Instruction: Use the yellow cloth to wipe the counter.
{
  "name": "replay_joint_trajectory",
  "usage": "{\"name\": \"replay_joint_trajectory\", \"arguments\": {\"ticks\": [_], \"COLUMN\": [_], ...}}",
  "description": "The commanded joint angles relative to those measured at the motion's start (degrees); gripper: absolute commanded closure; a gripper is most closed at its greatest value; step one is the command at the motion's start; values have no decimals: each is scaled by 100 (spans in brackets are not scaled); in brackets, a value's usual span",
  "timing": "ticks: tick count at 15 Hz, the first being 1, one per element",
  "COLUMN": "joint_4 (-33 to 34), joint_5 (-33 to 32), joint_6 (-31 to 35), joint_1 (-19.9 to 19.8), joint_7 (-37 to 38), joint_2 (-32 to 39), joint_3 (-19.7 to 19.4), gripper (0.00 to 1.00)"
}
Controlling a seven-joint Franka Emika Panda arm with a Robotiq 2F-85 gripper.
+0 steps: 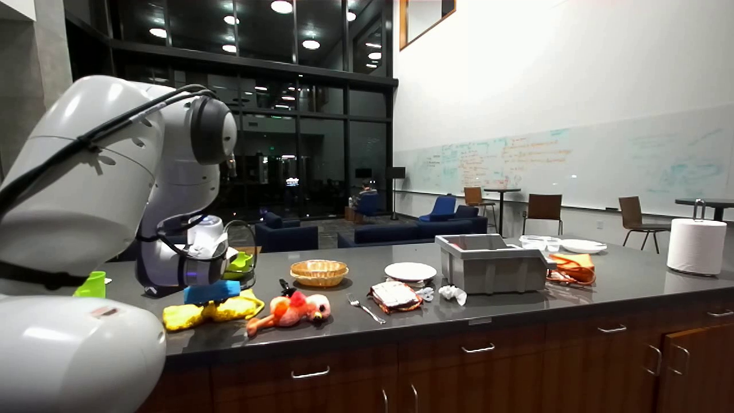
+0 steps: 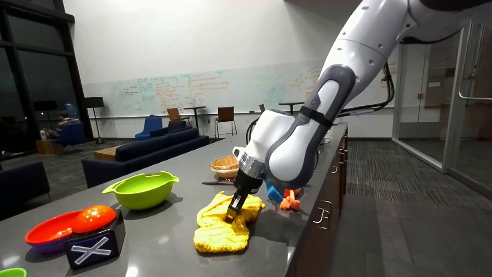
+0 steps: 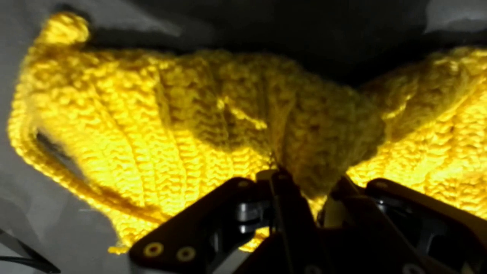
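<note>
The yellow cloth [image 2: 221,238] lies bunched on the dark grey counter [image 2: 173,238], near its front edge. It also shows in an exterior view [image 1: 183,317] and fills much of the wrist view [image 3: 144,114]. My gripper [image 2: 230,215] points down at the middle of the cloth. In the wrist view the fingertips [image 3: 312,182] stand close together with a fold of cloth pinched between them, and creases run toward them. The cloth rests on the counter [image 1: 350,337]. In an exterior view a blue block-like thing [image 1: 212,291] hides the fingers.
A pink-and-orange toy [image 1: 298,310] lies beside the cloth, with a fork [image 1: 367,310] beyond. A wicker basket [image 1: 319,274] and grey bin [image 1: 499,272] stand farther along. A lime-green bowl [image 2: 146,194], red bowl [image 2: 48,229] and black box [image 2: 96,246] stand on the cloth's other side.
</note>
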Motion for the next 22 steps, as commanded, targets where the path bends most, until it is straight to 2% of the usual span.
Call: {"name": "replay_joint_trajectory", "arguments": {"ticks": [1,9,14,22], "joint_4": [-134,-894,-1602,-2969], "joint_5": [-10,310,559,1312], "joint_6": [-149,19,56,740], "joint_1": [-130,-488,-235,-267], "joint_7": [58,395,1004,1997], "joint_2": [-1,-283,-850,-1636], "joint_3": [208,771,572,522], "gripper": [97,98,98,98]}}
